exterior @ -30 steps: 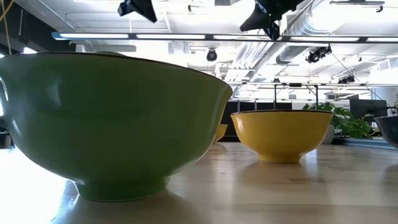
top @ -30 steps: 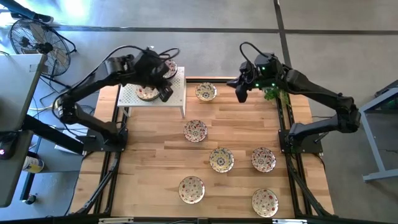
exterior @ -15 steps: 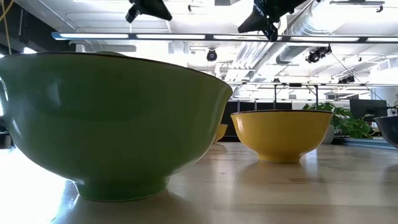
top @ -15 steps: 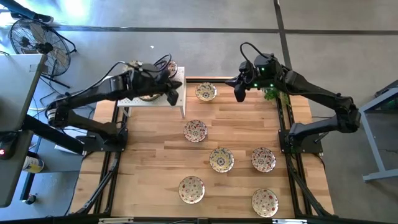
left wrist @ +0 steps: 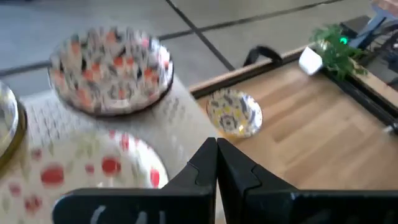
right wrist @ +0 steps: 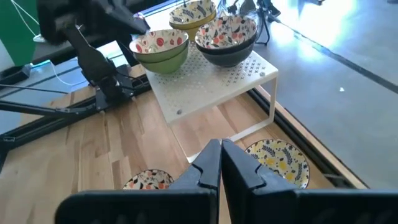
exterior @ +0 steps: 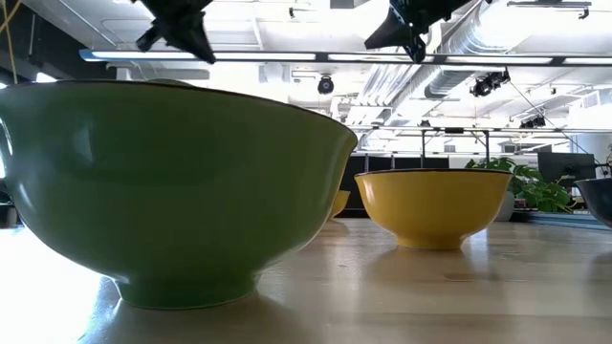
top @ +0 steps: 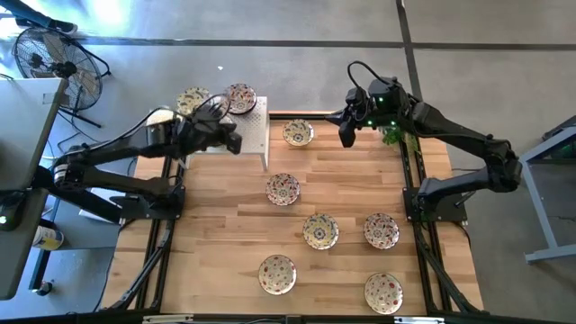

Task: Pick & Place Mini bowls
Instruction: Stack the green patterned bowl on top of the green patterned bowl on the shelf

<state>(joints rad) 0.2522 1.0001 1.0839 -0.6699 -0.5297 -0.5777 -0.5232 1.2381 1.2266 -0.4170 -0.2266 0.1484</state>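
These mini bowls [top: 283,189] look like glazed ceramic: stiff, slick, chippy, fairly light. I'd pinch a rim, one finger inside the curve. Six sit on the wooden bench [top: 342,193], six on the white perforated rack [right wrist: 214,84]. Right tool [right wrist: 220,163] is pressed together, empty, with a yellowish bowl [right wrist: 277,160] just beside it. Left tool [left wrist: 216,167], also closed, hangs over the rack.

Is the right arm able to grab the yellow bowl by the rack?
Probably yes. The right gripper hovers just beside the yellow bowl, which sits alone on bare table next to the rack; nothing lies between them. Its fingers look shut, so they'd need opening first.
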